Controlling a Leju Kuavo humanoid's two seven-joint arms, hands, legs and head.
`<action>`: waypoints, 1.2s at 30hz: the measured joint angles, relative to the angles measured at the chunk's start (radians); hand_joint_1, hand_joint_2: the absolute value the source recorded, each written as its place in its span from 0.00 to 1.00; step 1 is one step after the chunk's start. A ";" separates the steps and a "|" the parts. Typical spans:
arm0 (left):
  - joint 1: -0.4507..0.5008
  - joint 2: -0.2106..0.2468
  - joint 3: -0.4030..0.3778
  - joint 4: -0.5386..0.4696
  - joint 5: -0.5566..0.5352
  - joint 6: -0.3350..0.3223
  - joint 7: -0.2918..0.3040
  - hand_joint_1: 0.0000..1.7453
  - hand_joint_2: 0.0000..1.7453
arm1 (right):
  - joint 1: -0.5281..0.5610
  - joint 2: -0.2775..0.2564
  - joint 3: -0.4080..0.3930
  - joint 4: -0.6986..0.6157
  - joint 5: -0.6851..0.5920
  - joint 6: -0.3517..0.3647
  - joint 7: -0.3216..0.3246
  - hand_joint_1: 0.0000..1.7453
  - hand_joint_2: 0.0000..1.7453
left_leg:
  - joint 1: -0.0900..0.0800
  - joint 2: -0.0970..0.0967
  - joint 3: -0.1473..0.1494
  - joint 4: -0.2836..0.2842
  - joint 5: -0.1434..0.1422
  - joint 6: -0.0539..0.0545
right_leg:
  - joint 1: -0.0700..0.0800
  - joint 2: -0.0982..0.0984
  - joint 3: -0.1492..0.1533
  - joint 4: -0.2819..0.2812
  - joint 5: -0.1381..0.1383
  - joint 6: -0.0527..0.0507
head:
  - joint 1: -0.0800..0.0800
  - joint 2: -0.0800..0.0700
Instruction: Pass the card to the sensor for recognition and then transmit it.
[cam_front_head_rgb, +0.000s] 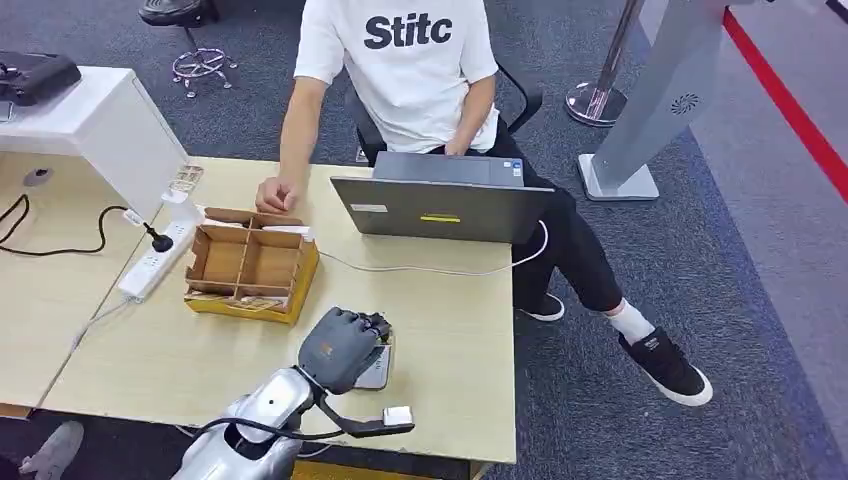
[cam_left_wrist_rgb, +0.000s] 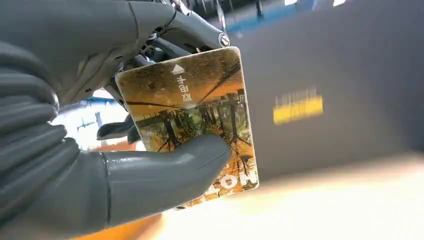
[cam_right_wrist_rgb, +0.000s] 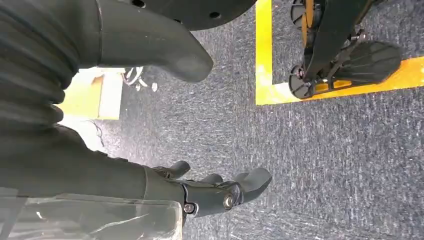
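the left hand (cam_front_head_rgb: 345, 347) pinches the card (cam_left_wrist_rgb: 200, 120) over the sensor (cam_front_head_rgb: 376, 368) near the surface's front edge; it should hover flat until read, while the right hand (cam_right_wrist_rgb: 220, 192) hangs loosely curled, holding nothing.

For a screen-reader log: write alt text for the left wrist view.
The robot's grey left hand pinches a glossy amber card printed with trees, thumb pressed across its face. Behind it stands a blurred dark grey laptop lid with a yellow sticker.

Card (cam_left_wrist_rgb: 192, 120) – golden tree print (upside-down) – over sensor (cam_front_head_rgb: 375, 368).
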 joint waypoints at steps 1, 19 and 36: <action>-0.004 -0.003 0.000 0.029 -0.003 -0.015 0.007 1.00 1.00 | 0.000 0.000 -0.001 0.000 0.002 0.000 0.001 0.00 1.00 | 0.000 0.000 0.000 0.000 0.000 0.000 | 0.000 0.000 0.000 0.000 0.000 0.000 | 0.000 0.000; -0.073 -0.020 -0.002 0.189 0.022 0.007 0.032 1.00 1.00 | 0.000 0.000 -0.015 0.000 0.016 0.001 0.007 0.00 1.00 | 0.000 -0.001 0.003 0.000 0.001 0.000 | 0.000 -0.001 0.004 0.000 0.000 0.000 | 0.000 0.000; -0.217 0.119 0.316 0.111 0.000 0.274 0.058 1.00 1.00 | 0.000 0.000 -0.016 0.000 0.067 0.005 0.008 0.00 1.00 | 0.002 -0.001 0.003 0.000 0.002 -0.002 | 0.001 -0.001 0.003 0.002 0.001 -0.001 | 0.000 0.000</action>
